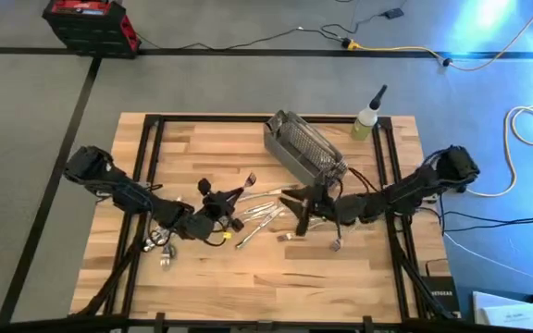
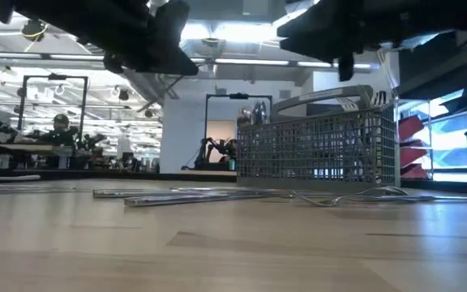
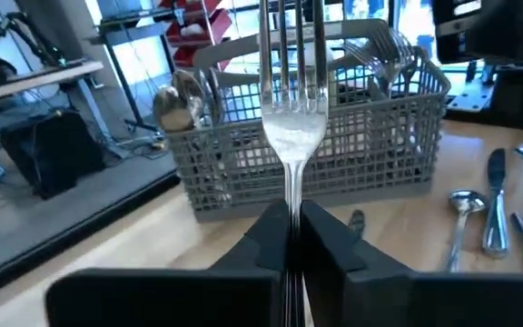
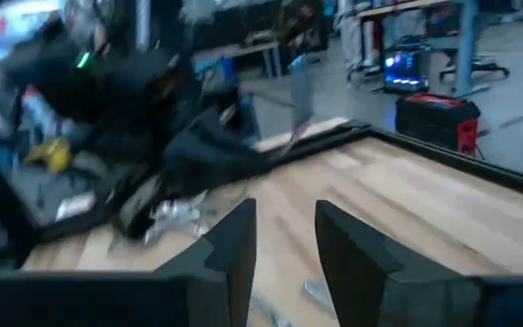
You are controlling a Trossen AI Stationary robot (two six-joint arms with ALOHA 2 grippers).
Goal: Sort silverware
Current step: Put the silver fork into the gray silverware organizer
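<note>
My left gripper (image 3: pixel 291 211) is shut on a silver fork (image 3: pixel 293 136), near the table's middle (image 1: pixel 222 202). The fork's tines (image 1: pixel 248 178) point toward the gray mesh basket (image 1: pixel 303 148) (image 3: pixel 316 154), which holds a spoon (image 3: pixel 178 104) and forks (image 3: pixel 384 45). More silverware lies flat on the wood between the arms (image 1: pixel 262 215) (image 2: pixel 185 195) and at the left (image 1: pixel 165 248). My right gripper (image 1: pixel 296 208) (image 4: pixel 284 227) is open beside the basket's near end, with nothing between its fingers. My left gripper pinches the fork's handle (image 3: pixel 291 202) just behind the head, between its two fingers. The fork lies along the fingers and sticks out past their tips, tines first, toward the basket. It is held above the table.
A spoon (image 3: pixel 461 204) and a knife (image 3: pixel 496 195) lie on the wood near the basket. A small bottle with a dark nozzle (image 1: pixel 366 120) stands at the table's far right. Another piece of silverware (image 1: pixel 336 242) lies under the right arm. Bare wood runs along the near edge (image 1: pixel 276 287).
</note>
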